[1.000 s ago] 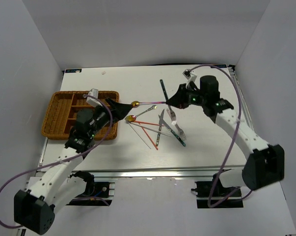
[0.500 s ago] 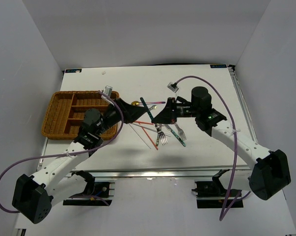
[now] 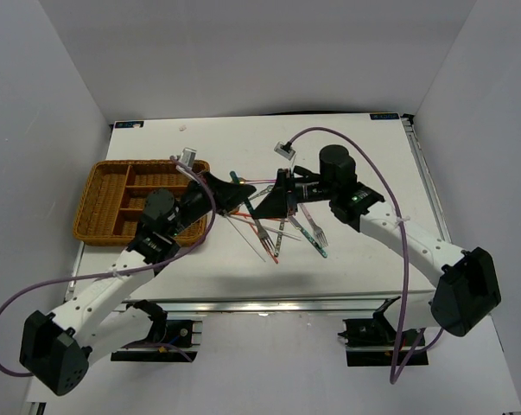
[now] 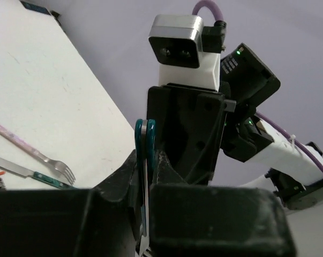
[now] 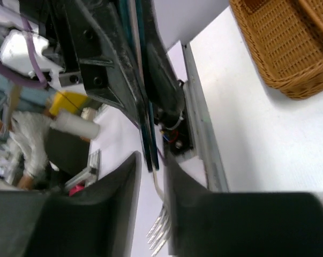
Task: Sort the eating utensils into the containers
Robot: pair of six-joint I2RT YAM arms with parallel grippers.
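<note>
One fork [image 4: 140, 155] | handle in left pincer [image 4: 147, 166] | tines between right pincer [image 5: 150, 174]

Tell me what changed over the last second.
Both arms swung inward and met above the table. The right gripper carried the teal-handled fork leftward. The left gripper, wide open before, has shut its jaws on the handle. The right jaws seem to be easing open around the tine end. The wicker tray and the loose utensils that are in view stayed put.
</note>
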